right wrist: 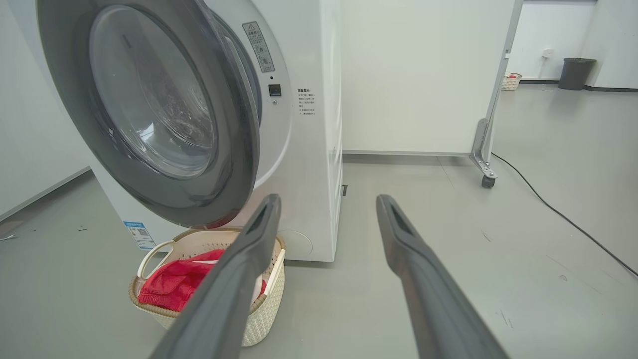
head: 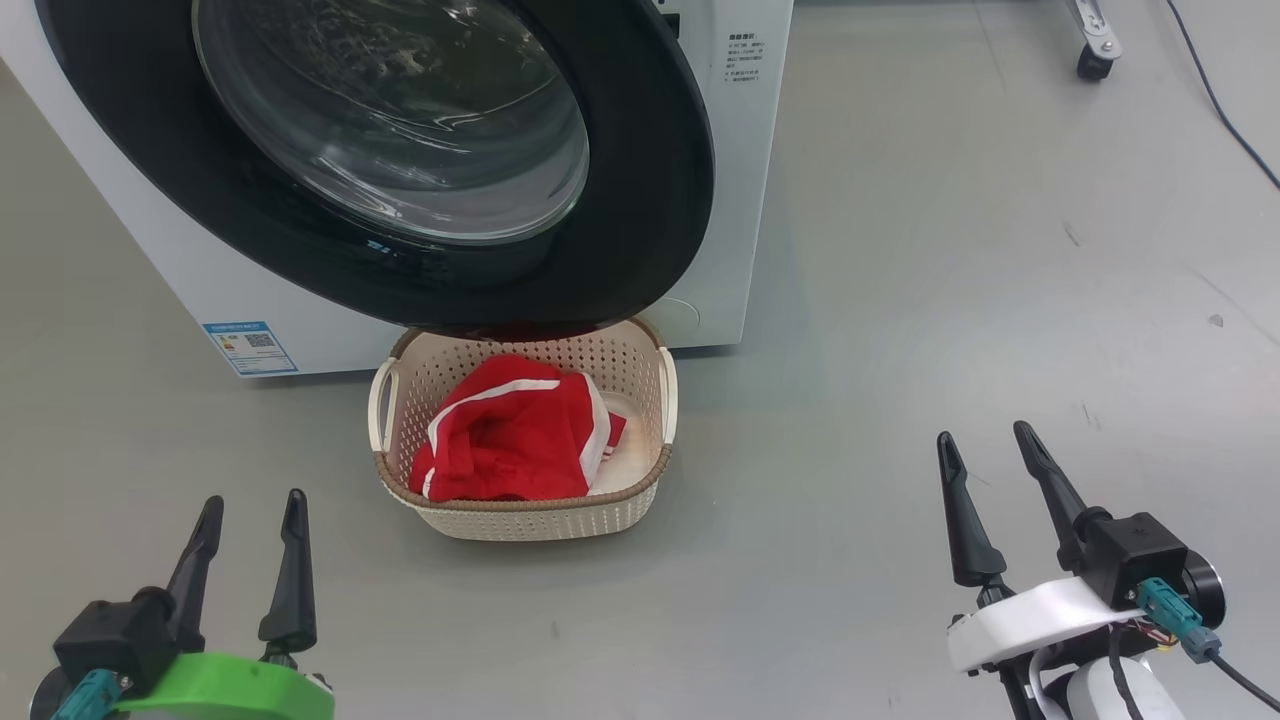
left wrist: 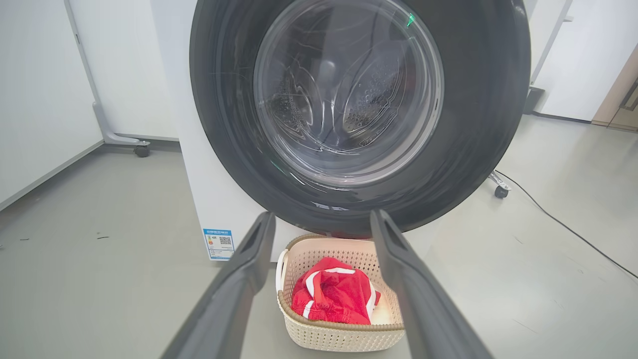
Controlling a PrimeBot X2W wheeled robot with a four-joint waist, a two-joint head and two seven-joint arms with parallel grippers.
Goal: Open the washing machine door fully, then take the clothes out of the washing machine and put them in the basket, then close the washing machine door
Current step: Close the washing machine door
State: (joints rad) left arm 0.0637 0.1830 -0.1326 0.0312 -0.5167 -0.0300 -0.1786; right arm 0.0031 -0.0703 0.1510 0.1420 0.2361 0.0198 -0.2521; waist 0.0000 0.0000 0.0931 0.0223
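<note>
The washing machine door stood ajar beyond your left fingers and right fingers, spread and empty, with the clothes in the basket beneath it, so you needed a flat, steady push on its rim.

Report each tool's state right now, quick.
Left tool: open, holding nothing.
Right tool: open, holding nothing.

A smooth grey floor spreads out, a thin black cable trailing across it past a tall white partition panel on castors; a dark round bin stands far off.
</note>
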